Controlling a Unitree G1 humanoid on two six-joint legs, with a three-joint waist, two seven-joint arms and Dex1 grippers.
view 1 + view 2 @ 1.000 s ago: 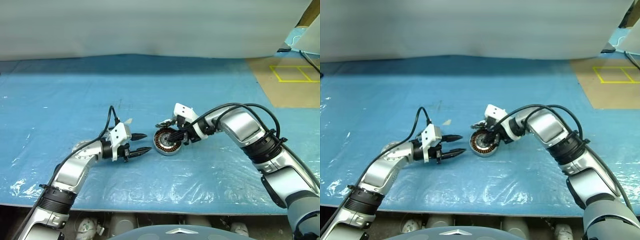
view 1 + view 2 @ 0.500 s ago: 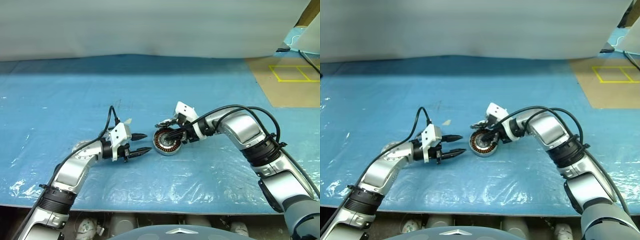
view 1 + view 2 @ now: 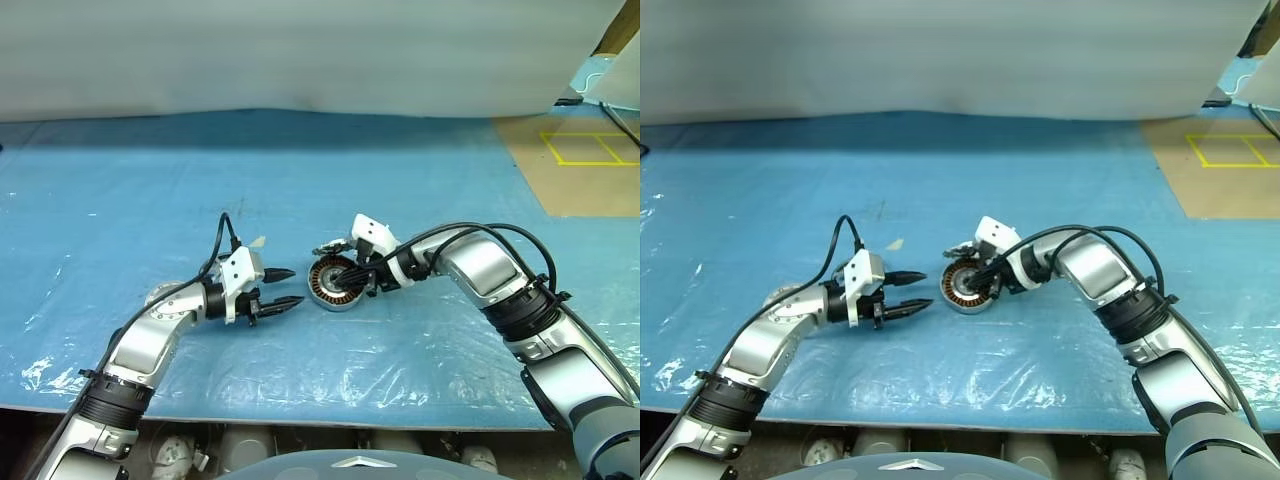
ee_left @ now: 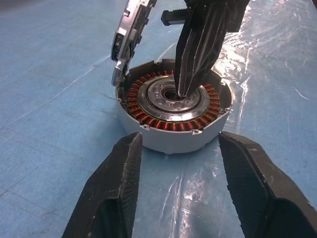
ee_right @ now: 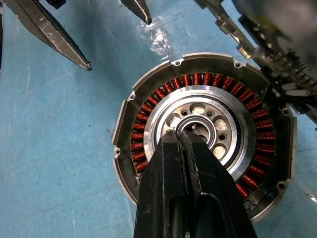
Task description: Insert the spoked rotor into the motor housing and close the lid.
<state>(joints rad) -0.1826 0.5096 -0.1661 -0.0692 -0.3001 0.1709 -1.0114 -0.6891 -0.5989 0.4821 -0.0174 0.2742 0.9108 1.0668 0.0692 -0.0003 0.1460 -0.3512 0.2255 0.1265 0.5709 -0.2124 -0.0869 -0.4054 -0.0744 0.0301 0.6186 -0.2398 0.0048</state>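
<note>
Right gripper [image 5: 184, 136], fingers pressed together, tips in rotor [image 5: 198, 126] hub
Left gripper [image 4: 181, 158] gaped empty beside copper-wound housing [image 4: 173, 141]

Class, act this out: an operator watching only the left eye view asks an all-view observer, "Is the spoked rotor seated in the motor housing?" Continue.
Observer: Yes; the right wrist view shows the spoked rotor inside the copper windings of the motor housing.
Operator: Where's the right claw?
Observer: The right claw is shut, tips at the rotor's centre hole.
Operator: The lid?
Observer: Left wrist view: the lid stands on edge against the housing's rim.
</note>
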